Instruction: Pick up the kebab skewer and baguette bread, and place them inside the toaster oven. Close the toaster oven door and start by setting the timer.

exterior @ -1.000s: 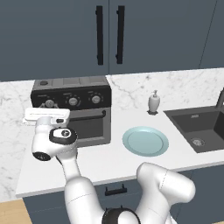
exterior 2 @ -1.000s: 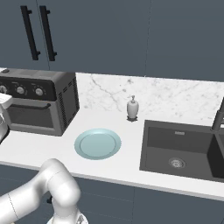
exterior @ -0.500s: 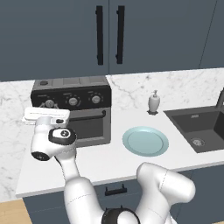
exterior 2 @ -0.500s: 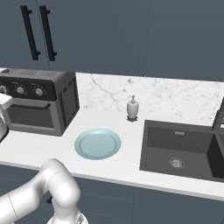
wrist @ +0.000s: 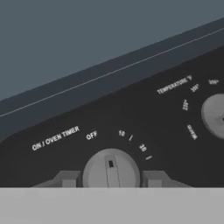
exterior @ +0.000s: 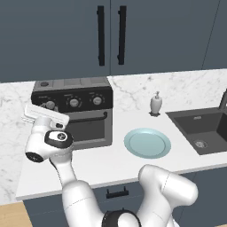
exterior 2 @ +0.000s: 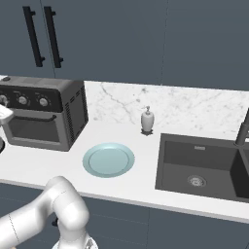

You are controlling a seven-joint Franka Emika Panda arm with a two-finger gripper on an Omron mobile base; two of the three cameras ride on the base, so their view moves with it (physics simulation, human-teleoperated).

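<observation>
Fingers of the gripper sit clamped on either side of the timer knob, whose lower half is cut off. Toaster oven stands at the counter's left, door shut, so its contents are hidden. Nearby, the plate lies bare.

We are seeing the temperature knob being cut off at the edge; the timer knob is perhaps hiding the fingers' contact.
</observation>
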